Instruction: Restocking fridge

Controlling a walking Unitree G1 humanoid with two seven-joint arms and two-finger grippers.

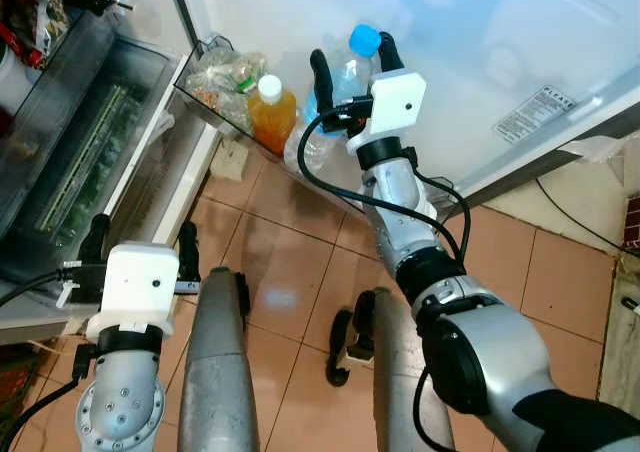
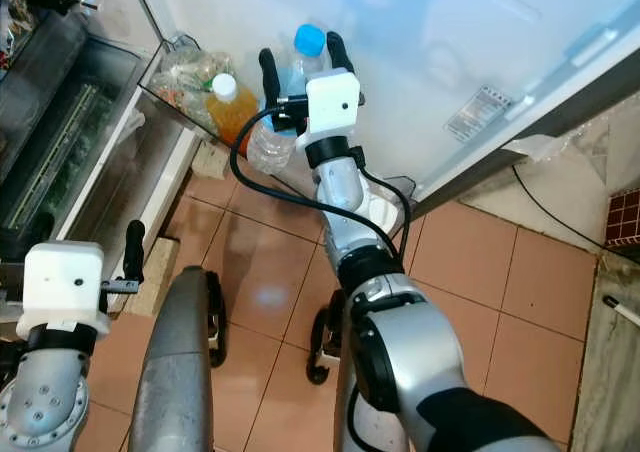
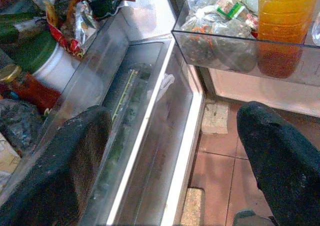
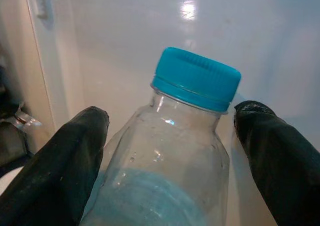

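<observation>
A clear water bottle (image 1: 343,80) with a blue cap (image 4: 196,78) stands in the fridge door's shelf (image 1: 212,108), next to an orange juice bottle (image 1: 272,112) with a white cap. My right gripper (image 1: 354,62) is raised to the water bottle's neck, open, one black finger on each side of it; in the right wrist view small gaps show between the fingers (image 4: 60,166) and the bottle (image 4: 170,156). My left gripper (image 1: 140,242) hangs low before the fridge's bottom drawer (image 1: 90,142), open and empty.
Bags of food (image 1: 222,74) fill the far end of the door shelf. Jars and packets (image 3: 45,61) crowd a fridge shelf above the clear drawer. The white inner door (image 1: 480,42) rises behind the bottles. Brown floor tiles (image 1: 290,262) lie below, with a black cable (image 1: 580,222) at the right.
</observation>
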